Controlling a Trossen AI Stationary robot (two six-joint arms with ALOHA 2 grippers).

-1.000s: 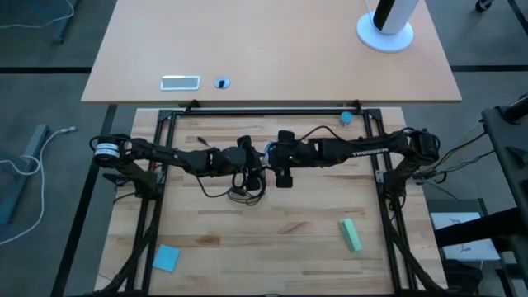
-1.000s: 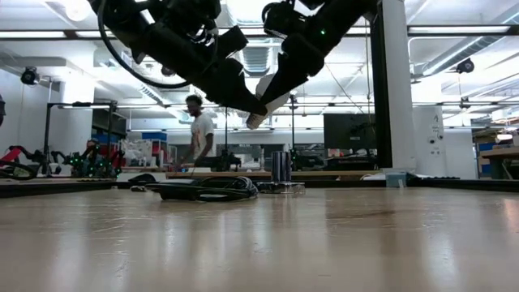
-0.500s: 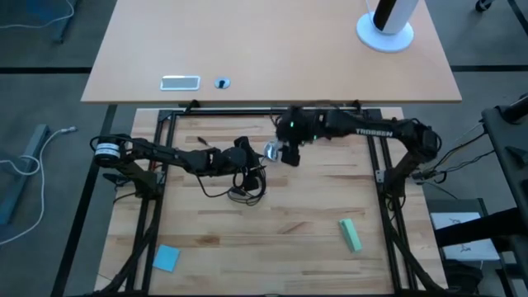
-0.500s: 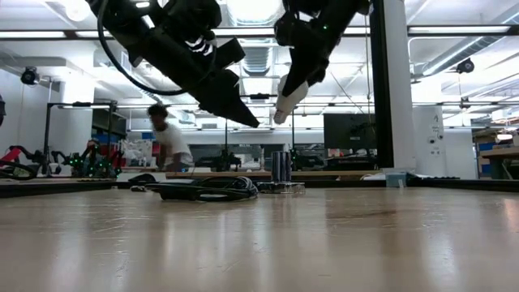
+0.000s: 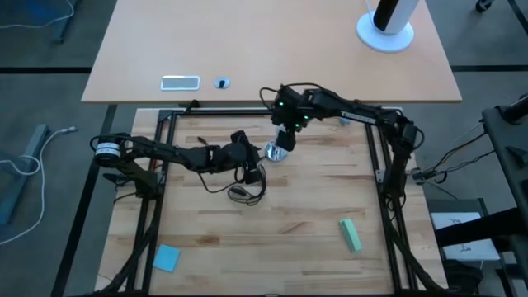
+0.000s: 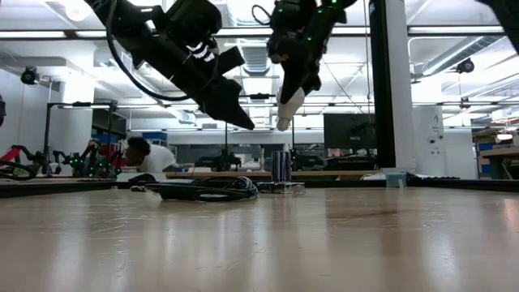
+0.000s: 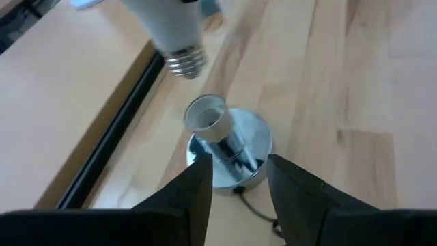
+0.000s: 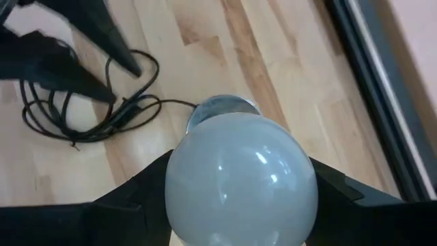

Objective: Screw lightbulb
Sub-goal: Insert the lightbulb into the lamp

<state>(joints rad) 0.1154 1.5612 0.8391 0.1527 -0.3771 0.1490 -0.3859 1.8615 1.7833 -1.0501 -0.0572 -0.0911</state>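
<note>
Hanging base-down above the table, the lightbulb (image 8: 240, 179) is a frosted-white, pear-shaped bulb, rounded and smooth at its wide end and narrowing to a ribbed, greyish screw base (image 7: 186, 63). The right gripper (image 5: 283, 132) holds it by the wide glass part, one dark finger on each side, jaws closed on the bulb. In the high view this gripper sits just past the table's centre toward 12 o'clock. In the low view the bulb (image 6: 288, 107) is tilted, its narrow end pointing down and well clear of the wood.

Below it, the round silver socket (image 7: 225, 140) stands on the wooden table (image 5: 305, 206) with its open threaded collar facing up; the bulb's base is near the collar but apart from it. A black cord (image 8: 82, 116) lies coiled at the socket's 9 o'clock side.

The left gripper (image 7: 235, 181) hovers near the socket, its fingers (image 7: 194, 188) parted and gripping nothing, the socket showing between them.
</note>
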